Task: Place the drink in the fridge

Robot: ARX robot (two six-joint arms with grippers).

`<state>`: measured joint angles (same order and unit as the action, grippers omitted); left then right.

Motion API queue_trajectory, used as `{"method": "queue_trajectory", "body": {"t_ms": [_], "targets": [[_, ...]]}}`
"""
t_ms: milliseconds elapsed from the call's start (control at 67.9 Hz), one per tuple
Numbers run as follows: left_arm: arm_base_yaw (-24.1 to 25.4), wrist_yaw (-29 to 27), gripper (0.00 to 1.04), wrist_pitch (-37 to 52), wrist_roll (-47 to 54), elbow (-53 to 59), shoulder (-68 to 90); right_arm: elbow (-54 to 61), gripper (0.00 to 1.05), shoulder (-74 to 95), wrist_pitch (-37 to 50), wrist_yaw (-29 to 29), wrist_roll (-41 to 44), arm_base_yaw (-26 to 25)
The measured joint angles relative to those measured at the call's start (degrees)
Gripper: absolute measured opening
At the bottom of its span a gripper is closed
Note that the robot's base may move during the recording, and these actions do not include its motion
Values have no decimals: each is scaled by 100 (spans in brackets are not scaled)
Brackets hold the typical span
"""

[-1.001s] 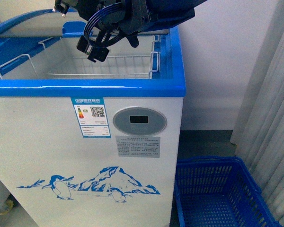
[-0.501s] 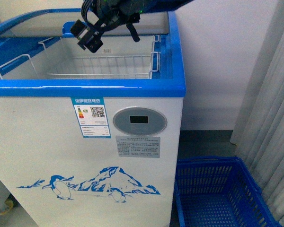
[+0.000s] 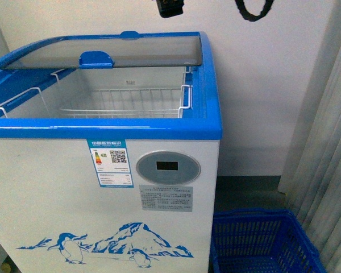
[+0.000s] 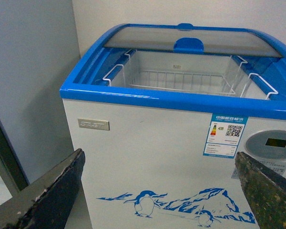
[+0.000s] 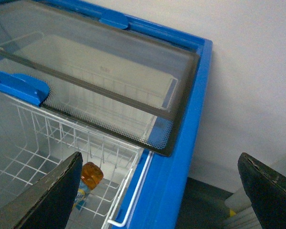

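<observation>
With both grippers spread empty, left gripper and right gripper, I judge the task nearly done: a bottle lies in the fridge, at 7 o'clock in the right wrist view, lid open.

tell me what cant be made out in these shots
- Drink: no red-capped bottle shows. The right wrist view has an orange-topped item in the wire basket, partly behind the gripper finger, identity unclear.
- Fridge floor: hidden by the rim in the front view.
- Label text: too small.
- Blue basket: cut off by the edge.
</observation>
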<state>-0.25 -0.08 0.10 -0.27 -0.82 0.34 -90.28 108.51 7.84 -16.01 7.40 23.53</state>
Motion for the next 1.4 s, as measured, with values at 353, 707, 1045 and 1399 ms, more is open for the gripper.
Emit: {"method": "queue_trajectory", "body": {"t_ms": [353,707,1045,1399], "targets": [[0,0,97,0,0,0,0,1902,97,-1648,275,-219,-262,-254],[0,0,97,0,0,0,0,3558,97,-3156,273,-238,-730,-732],[0,0,97,-2,0,0,0,4970,97,-4684,413,-168,-949,-798],[0,0,97,0,0,0,-2,6133,97,-6942,507,-892,-562,-192]]}}
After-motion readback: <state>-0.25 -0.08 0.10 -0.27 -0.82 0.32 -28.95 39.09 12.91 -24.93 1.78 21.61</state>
